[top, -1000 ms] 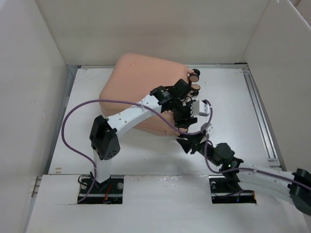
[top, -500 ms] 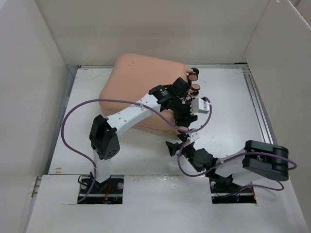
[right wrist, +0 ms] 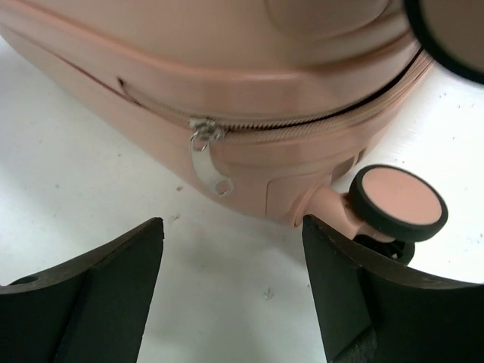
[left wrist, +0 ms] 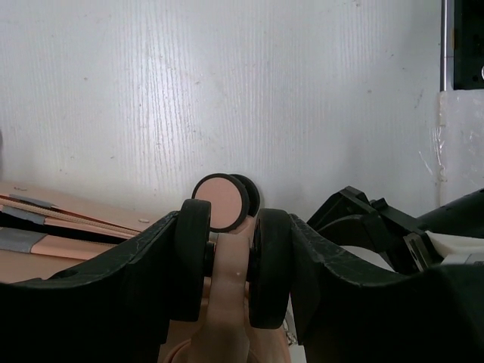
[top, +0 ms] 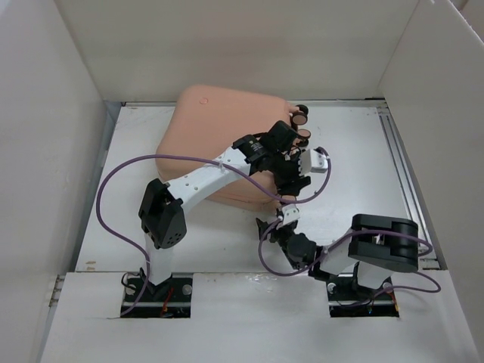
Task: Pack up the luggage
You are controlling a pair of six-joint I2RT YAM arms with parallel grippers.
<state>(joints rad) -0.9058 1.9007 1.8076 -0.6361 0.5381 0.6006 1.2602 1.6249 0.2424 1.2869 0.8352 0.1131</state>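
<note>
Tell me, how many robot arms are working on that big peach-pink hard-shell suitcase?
2. The left arm reaches across the suitcase, its gripper clamped on a peach-pink wheel post; the right arm sits folded low on the white table in front. None seems hidden.

Luggage [top: 215, 128]: one, peach-pink, on the tabletop [top: 355, 151].
Wheels [top: 302, 116]: two showing from above, at the far right corner of the luggage.
Zipper pull [right wrist: 206, 155]: one.
Robot arms: two, the left arm [top: 204, 178] and the right arm [top: 382, 242].
Fingers [right wrist: 83, 302]: four, two per arm.
Purple cables [top: 106, 197]: two, one per arm.
</note>
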